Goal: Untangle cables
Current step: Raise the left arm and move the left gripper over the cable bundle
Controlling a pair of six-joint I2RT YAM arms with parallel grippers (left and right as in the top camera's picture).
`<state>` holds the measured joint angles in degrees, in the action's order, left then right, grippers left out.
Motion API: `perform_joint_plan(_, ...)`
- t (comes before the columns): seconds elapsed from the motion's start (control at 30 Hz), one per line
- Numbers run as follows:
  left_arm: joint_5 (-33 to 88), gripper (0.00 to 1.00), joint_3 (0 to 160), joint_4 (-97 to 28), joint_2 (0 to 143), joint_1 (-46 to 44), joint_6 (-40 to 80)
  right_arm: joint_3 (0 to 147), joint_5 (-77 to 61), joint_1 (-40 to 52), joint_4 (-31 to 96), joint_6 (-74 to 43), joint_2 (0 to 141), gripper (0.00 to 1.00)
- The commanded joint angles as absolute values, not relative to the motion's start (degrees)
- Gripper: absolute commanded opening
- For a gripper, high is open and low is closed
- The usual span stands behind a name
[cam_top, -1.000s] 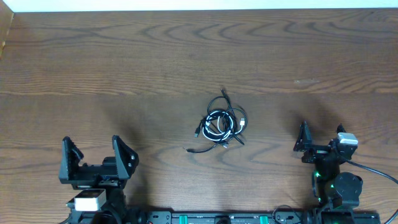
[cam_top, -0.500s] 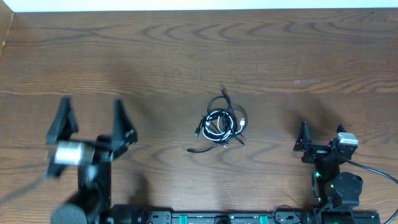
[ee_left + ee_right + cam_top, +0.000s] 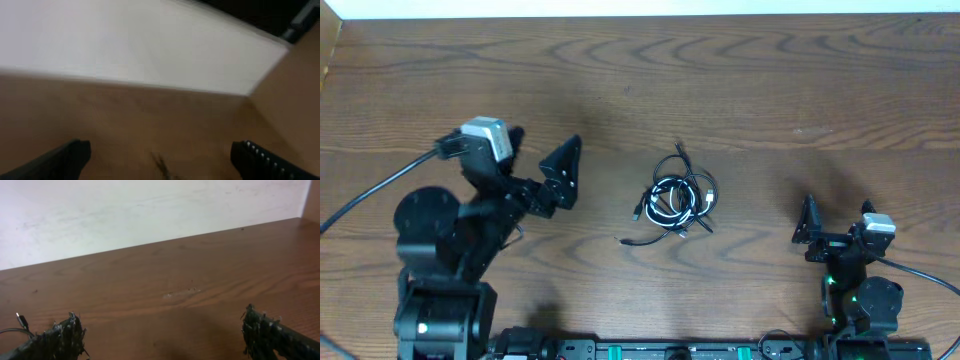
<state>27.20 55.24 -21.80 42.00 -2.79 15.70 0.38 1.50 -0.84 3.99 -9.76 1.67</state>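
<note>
Cables (image 3: 678,200) knotted in one clump mid-worktop (image 3: 770,80). L pincer (image 3: 161,147), jaws apart, left of worktop centre; R pincer (image 3: 837,215), apart too, worktop's near-right edge. Risk: grabbing several strands at once could tighten knot, drag clump.

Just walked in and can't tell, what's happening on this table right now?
Two robot arms are set to untangle a small knot of cables lying mid-table. Nothing is gripped yet. The left claw is open, out over the table, pointed toward the cables but short of them. The right claw is open too, back near its base, apart from the knot.
</note>
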Motion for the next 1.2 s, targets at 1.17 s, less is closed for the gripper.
perform_joint_plan(1.17,-4.08,0.98,63.09,-38.57,74.15,-41.43,38.59,0.30,1.56,-1.08,4.16,-8.93,1.63,0.99)
